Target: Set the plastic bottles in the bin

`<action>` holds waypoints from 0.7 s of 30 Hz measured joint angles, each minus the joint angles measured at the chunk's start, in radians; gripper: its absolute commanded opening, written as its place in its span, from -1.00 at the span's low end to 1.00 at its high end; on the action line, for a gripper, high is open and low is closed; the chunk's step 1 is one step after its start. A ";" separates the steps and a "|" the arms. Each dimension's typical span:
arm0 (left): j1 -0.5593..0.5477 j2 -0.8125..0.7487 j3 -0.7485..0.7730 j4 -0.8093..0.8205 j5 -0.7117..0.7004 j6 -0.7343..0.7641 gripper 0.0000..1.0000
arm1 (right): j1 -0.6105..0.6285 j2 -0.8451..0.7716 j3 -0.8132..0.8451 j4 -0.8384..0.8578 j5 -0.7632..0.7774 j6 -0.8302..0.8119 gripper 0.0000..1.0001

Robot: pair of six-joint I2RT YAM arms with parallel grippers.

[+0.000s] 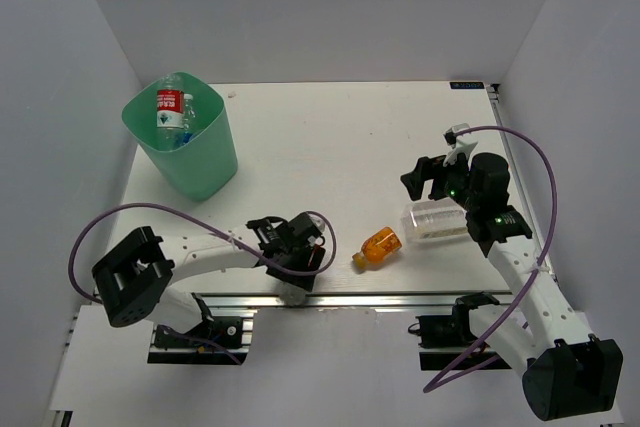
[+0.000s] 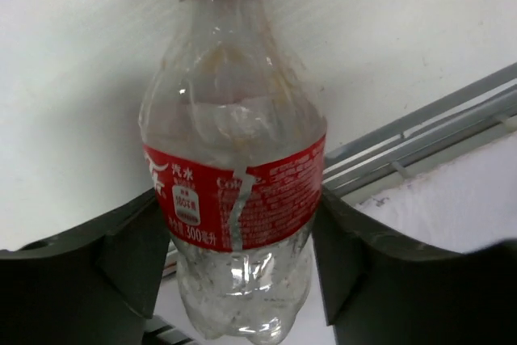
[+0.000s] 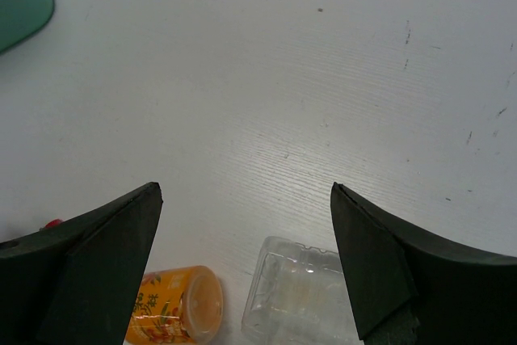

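**A:** Where is the left claw (image 1: pixel 300 247)?

**B:** Low at the near edge of the counter (image 1: pixel 330 147), just by the metal rail (image 2: pixel 420 135). Its wrist view shows a red-capped bottle (image 2: pixel 234 159) between the fingers (image 2: pixel 121 256). The bottle is clear and crumpled, with a red label round its middle.

**A:** Is it gripping the bottle?

**B:** It looks that way. The two dark fingers sit against the label, one on each side, so the claw is closed around the bottle. The cap points away from the wrist. From above the arm hides nearly all of that bottle.

**A:** And the right claw (image 1: pixel 428 175)?

**B:** It is spread wide and grips nothing, and it hangs over the right half of the counter. Its own camera shows two bottles at the bottom edge.

**A:** Which two?

**B:** One is an orange bottle (image 1: pixel 378 247), lying on its side with its cap towards the arms. The other is a clear square bottle (image 1: pixel 435 219) with no label, just beside it on the right. A sliver of counter shows between them, and neither touches the claw.

**A:** And the bin (image 1: pixel 195 167)?

**B:** It stands at the far left of the counter, well apart from both claws. A red-label bottle (image 1: pixel 170 107) lies inside it. There is more clear plastic under that bottle, but I cannot tell what it is. A corner of the bin also shows at the top left of the right wrist's view.
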 measured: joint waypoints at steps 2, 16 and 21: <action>-0.002 0.013 0.032 -0.025 -0.036 -0.003 0.17 | 0.000 0.000 0.000 0.000 0.001 0.000 0.79; 0.442 -0.009 0.671 -0.016 -0.601 0.037 0.11 | 0.000 -0.028 0.000 -0.008 0.028 -0.008 0.79; 0.669 -0.060 0.764 0.082 -0.667 0.150 0.20 | 0.000 -0.028 0.000 -0.009 0.039 -0.014 0.79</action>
